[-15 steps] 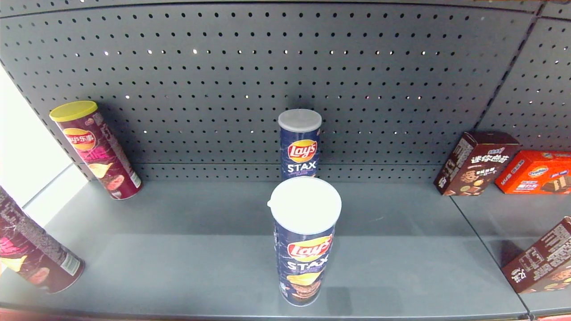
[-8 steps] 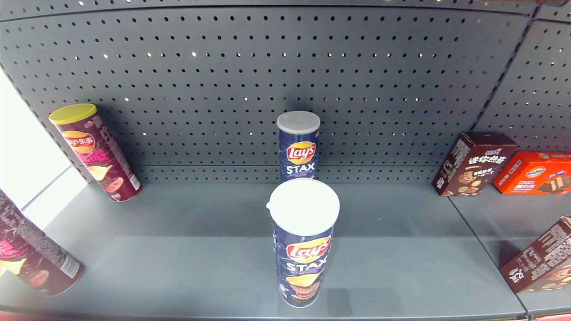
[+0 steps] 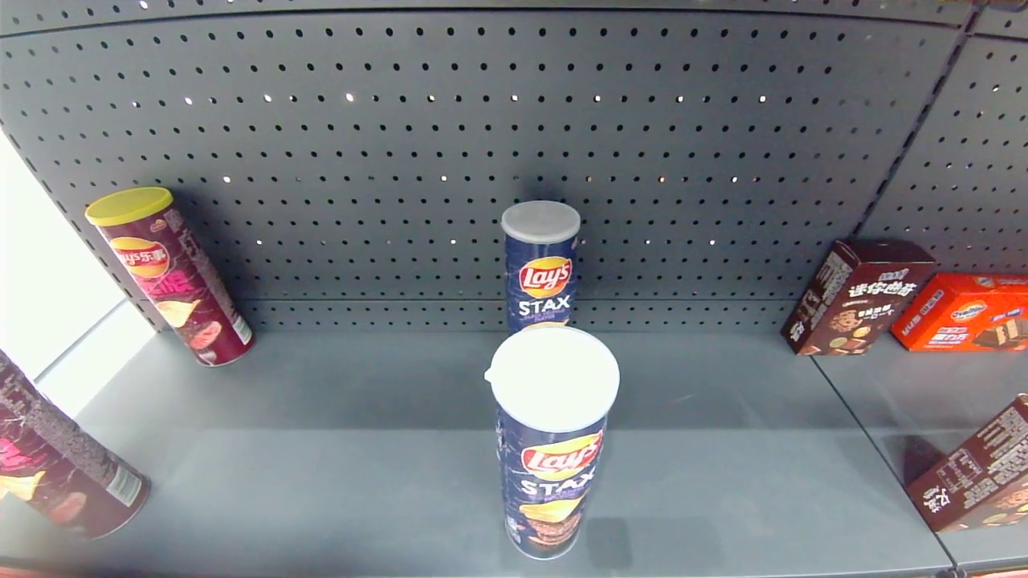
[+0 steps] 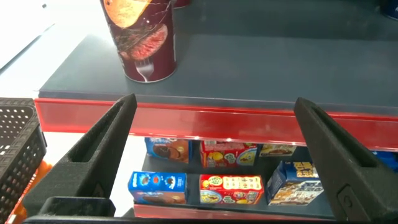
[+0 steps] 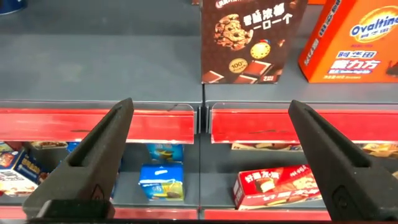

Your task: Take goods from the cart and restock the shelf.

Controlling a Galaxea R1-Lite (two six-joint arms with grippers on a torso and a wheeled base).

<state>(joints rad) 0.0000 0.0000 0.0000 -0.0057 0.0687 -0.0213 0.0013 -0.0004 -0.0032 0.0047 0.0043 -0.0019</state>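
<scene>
Blue chip can [image 3: 552,457], upright front-middle on the shelf [image 3: 321,449], second blue can [image 3: 540,273] behind it at the back panel [image 3: 401,160]: judged light, stiff-walled, smooth, tippy; grasp round mid-body. Left hand [image 4: 216,102] and right hand [image 5: 211,104] both spread wide, empty, before the shelf's red edge [image 4: 249,119]. Black basket [image 4: 17,143] cut off at frame edge, contents untellable.

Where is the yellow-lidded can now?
In the head view the yellow-lidded can stands at the back left of the shelf, by the pegboard, left of the rear blue can.
</scene>
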